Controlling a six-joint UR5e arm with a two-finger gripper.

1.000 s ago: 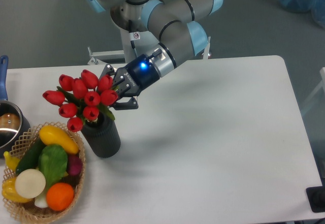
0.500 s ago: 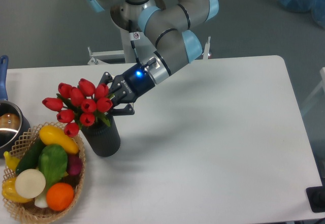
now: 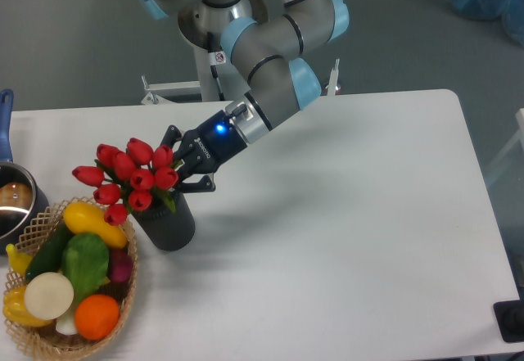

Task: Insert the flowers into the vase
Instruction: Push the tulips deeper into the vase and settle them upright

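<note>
The flowers (image 3: 127,177), a bunch of red closed tulips with green leaves, stand tilted to the left over the mouth of the vase (image 3: 169,223). Their stems go down into its opening. The vase is a dark ribbed cylinder, upright on the white table just right of the basket. My gripper (image 3: 182,164) comes in from the right, just above the vase's rim, and is shut on the flowers at the stems right behind the heads. The stems themselves are hidden by the heads and the fingers.
A wicker basket (image 3: 29,340) of produce sits at the front left, touching the vase's left side. A steel pot (image 3: 12,201) with a blue handle stands at the left edge. My arm (image 3: 270,58) reaches in from the back centre.
My gripper has moved down with the flowers, and the bunch now sits lower in the vase's mouth. The vase and basket have not moved.
</note>
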